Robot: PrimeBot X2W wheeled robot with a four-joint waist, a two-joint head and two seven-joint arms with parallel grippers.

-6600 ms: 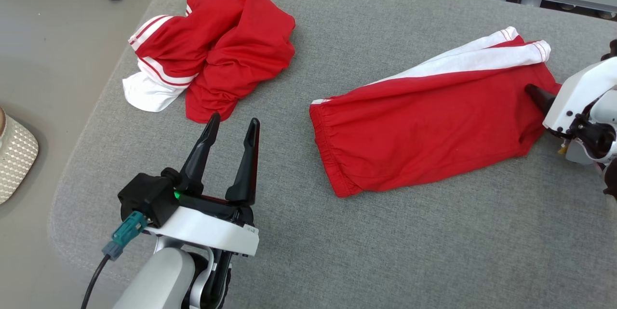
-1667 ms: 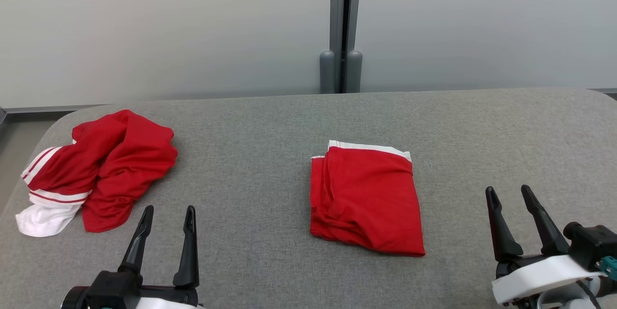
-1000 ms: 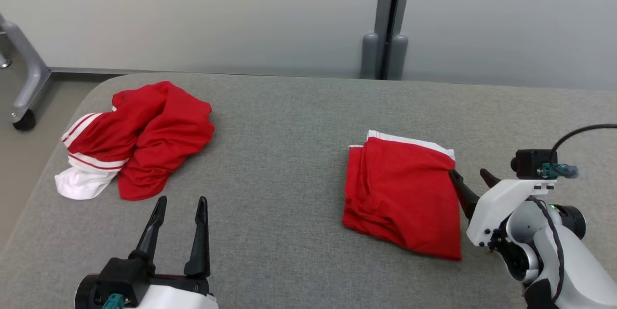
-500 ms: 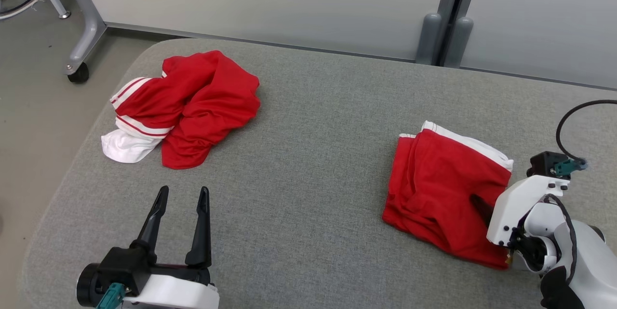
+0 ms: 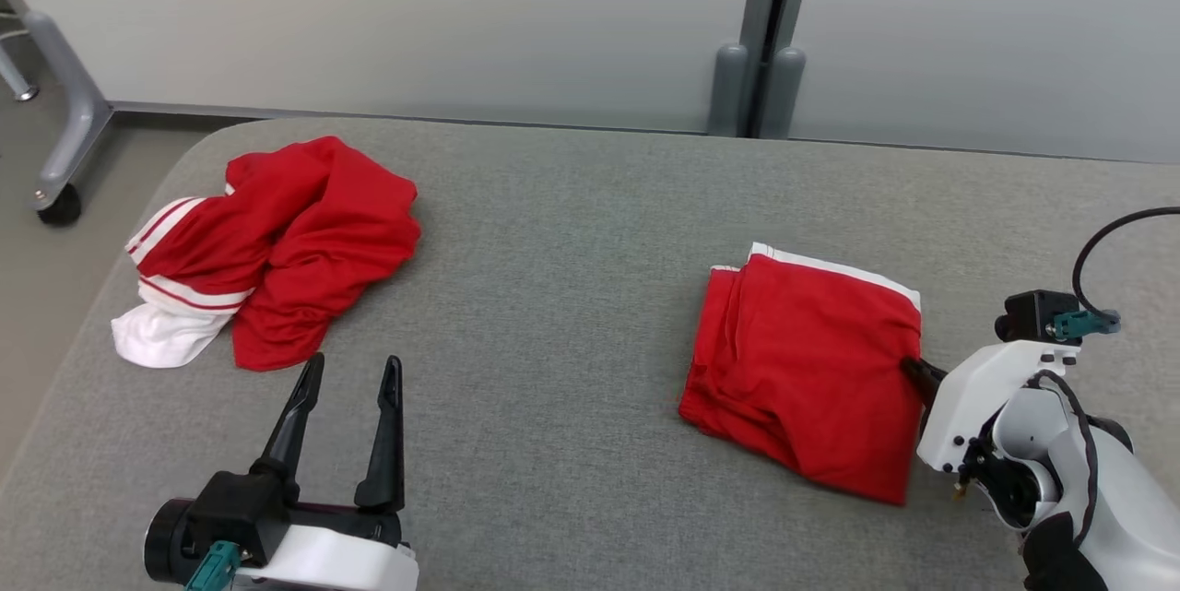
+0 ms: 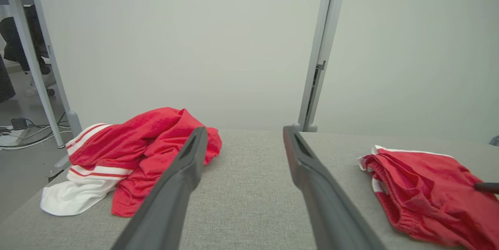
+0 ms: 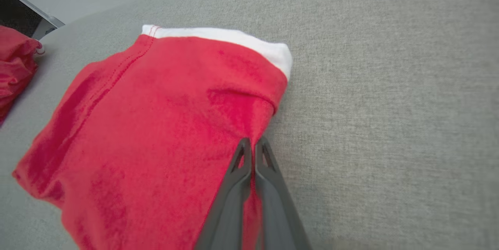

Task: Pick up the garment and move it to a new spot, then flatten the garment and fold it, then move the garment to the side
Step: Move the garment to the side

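- The folded garment (image 5: 807, 379), red with a white edge, lies flat on the grey pad (image 5: 553, 296).
- The right gripper (image 7: 252, 142) has its 2 fingers pressed together, pinching the folded garment's right edge.
- The left gripper (image 5: 353, 362) hovers well to the left of the folded garment, its fingers apart and empty.
- A crumpled red garment (image 5: 277, 250) lies farther left still.

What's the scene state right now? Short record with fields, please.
surface: grey padded table
target: folded shorts, red with a white band, lying flat on the table's right part
other item: crumpled garment, red and white, near the table's far left corner
right arm: right gripper shut, pinching the shorts' right edge
left arm: left gripper open, holding nothing, near the table's front left
task stage: fold looks done; move to the side not yet done
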